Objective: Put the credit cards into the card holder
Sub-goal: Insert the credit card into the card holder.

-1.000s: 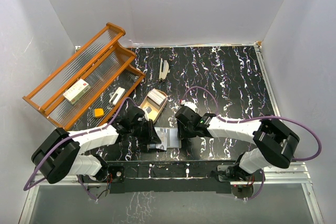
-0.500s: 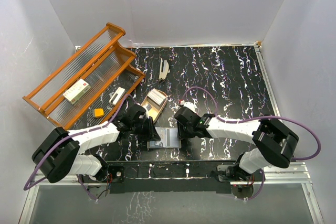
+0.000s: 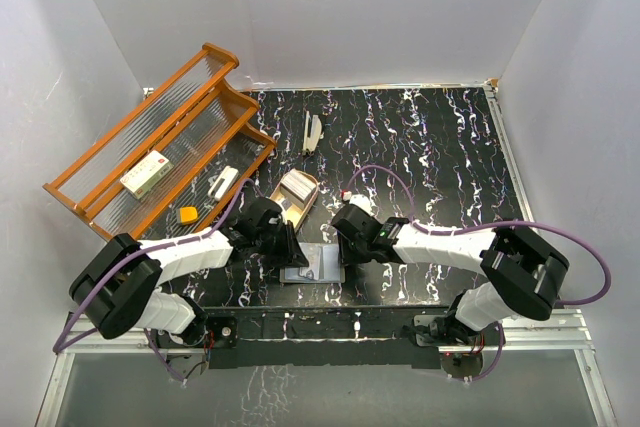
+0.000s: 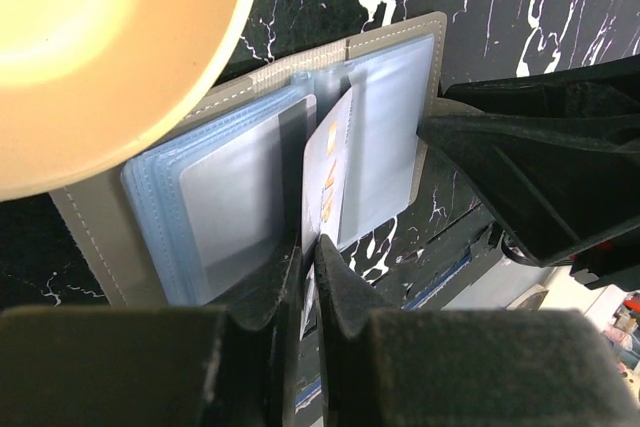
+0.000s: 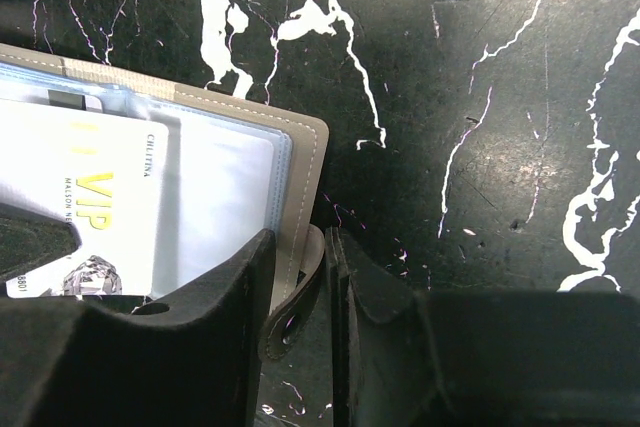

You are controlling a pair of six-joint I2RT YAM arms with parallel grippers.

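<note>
The left gripper (image 4: pixel 308 259) has its two fingers squeezed together on the near edge of one credit card (image 4: pixel 326 167). The card is white with gold letters. It sticks out straight ahead of the fingers, tipped up on its side. Its far end reaches the middle fold of the card holder (image 4: pixel 225 207). I cannot tell if the card is inside a sleeve.

The card holder lies open on the black table (image 5: pixel 480 97) with white streaks, right in front of the left gripper. Its shiny blue sleeves face up, and they fan out on both sides of the card. A round tan tray (image 4: pixel 90 47) sits past the holder, ahead of this gripper and to one side.

The right gripper (image 5: pixel 300 247) is on the far side of the holder from the left gripper, with its tips pointing at the left one. Its two fingers are close together with the holder's grey snap flap (image 5: pixel 295 292) pinched between them. The corner of the holder lies just ahead of those fingers. Bare table is on this gripper's other side.

Far from both grippers, behind the left arm, an orange rack (image 3: pixel 150 157) holds a white box (image 3: pixel 147 173) with red marks.
</note>
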